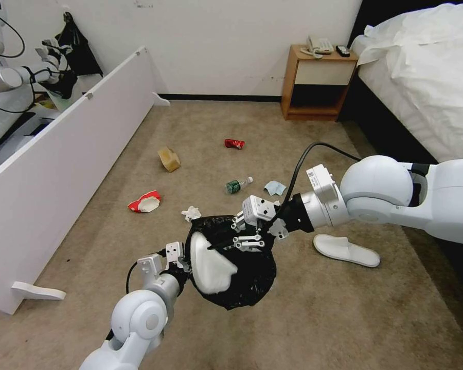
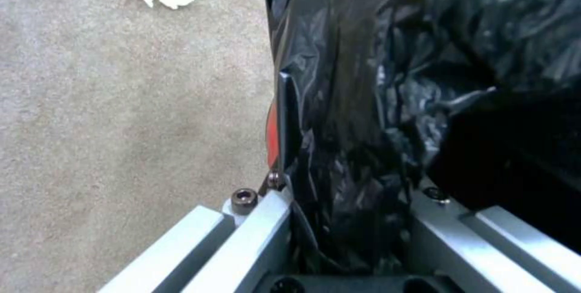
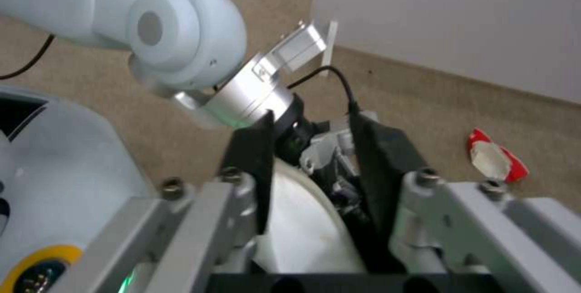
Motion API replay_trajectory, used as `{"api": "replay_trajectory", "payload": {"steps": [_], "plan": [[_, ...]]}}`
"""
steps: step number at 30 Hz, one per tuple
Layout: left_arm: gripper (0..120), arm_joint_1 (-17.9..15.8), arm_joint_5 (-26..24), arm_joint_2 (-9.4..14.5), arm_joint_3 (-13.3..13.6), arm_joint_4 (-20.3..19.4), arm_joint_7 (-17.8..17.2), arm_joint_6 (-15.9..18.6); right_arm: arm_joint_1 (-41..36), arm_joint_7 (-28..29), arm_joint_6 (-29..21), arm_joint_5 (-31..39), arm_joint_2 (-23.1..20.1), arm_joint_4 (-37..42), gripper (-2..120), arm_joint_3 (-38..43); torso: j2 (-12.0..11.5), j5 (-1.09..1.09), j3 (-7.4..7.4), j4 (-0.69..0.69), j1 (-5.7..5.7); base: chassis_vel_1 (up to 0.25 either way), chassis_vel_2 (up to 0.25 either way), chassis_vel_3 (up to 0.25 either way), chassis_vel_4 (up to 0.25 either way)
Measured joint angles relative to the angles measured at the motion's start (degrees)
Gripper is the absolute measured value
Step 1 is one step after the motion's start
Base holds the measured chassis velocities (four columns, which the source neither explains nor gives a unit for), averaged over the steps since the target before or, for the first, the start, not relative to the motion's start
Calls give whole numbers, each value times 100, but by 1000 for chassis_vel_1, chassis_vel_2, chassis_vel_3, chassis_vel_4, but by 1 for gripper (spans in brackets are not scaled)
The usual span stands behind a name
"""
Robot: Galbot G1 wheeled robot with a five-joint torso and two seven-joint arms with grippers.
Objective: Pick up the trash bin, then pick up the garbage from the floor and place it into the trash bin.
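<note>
the left end effector [image 1: 182,263] is clamped on the rim of the trash bin [image 1: 242,277], black liner pinched between its fingers [image 2: 266,220], a sliver of red body showing beside them. the bin hangs above the carpeted floor [image 1: 303,318], tilted, mouth toward the robot. inside lies a white slipper [image 1: 211,270]. the right end effector [image 1: 244,240] sits at the bin's upper rim, its fingers [image 3: 254,166] apart around the slipper. on the floor beyond, left to right: a red-white paper cup [image 1: 145,202], a tan paper bag [image 1: 169,159], a white tissue [image 1: 191,213] just beside the bin, a green-labelled bottle [image 1: 236,185], a red can [image 1: 234,144], a light blue cloth [image 1: 275,187], and a second white slipper [image 1: 346,250] under the right arm.
</note>
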Motion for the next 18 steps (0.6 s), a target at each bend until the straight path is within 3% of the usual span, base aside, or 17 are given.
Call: {"api": "replay_trajectory", "payload": {"steps": [3, 6, 8, 11, 13, 18], "plan": [[0, -8, -36, -1, -3, -18, -12, 0, -22, -31, 15, -69, 46, -13, 50, -72, 0, 0, 0, 0, 0, 0, 0, 0, 0], [0, -8, -45, -1, -3, -23, -14, 0, -22, -36, 20, -83, 64, -19, 54, -94, 0, 0, 0, 0, 0, 0, 0, 0, 0], [0, -9, -67, 5, -7, -42, -18, 0, 8, -72, 40, -138, 149, -57, 68, -182, 0, 1, 0, 0, 0, 0, 0, 0, 0], [0, -9, -73, 7, -8, -49, -19, 0, 22, -87, 42, -155, 174, -69, 73, -205, 0, 1, 0, 0, 0, 0, 0, 0, 0], [0, -4, -79, 17, -8, -58, -19, 0, 58, -110, 54, -180, 228, -85, 85, -258, 0, 1, 0, 0, 0, 0, 0, 0, 0], [0, 18, -80, 18, -10, -72, -20, 0, 133, -114, 56, -192, 324, -52, 92, -336, 0, 1, 0, 0, 0, 0, 0, 0, 0]]}}
